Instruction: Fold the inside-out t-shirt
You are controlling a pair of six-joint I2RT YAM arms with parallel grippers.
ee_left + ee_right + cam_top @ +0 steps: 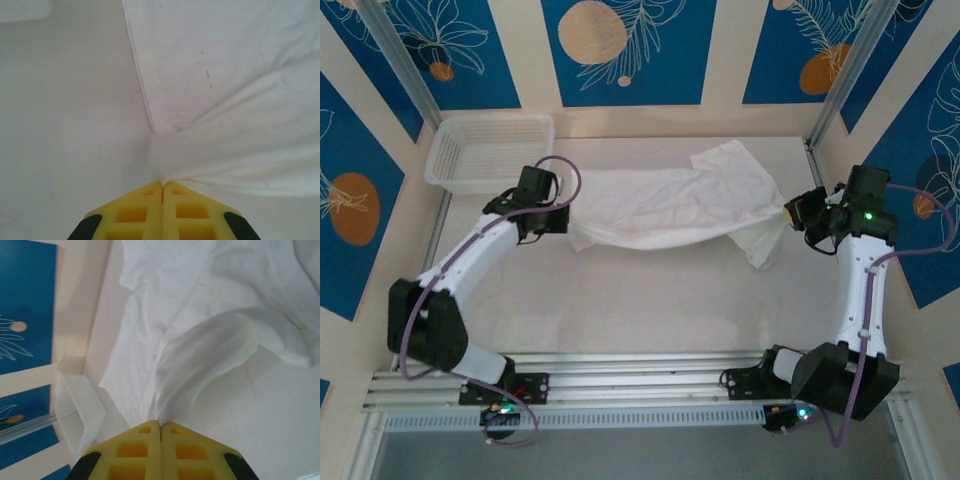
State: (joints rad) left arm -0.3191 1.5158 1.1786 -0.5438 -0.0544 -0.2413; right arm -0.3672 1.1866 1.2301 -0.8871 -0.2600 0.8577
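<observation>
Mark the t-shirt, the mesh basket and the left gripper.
t-shirt (660, 205), top external view, middle of the cloth.
mesh basket (480, 180), top external view, near wall.
left gripper (162, 184), left wrist view, where its shut fingertips meet.

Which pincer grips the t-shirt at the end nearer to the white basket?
The left pincer: it pinches the t-shirt at the edge close to the basket in the far left corner. The right pincer holds the opposite end.
</observation>
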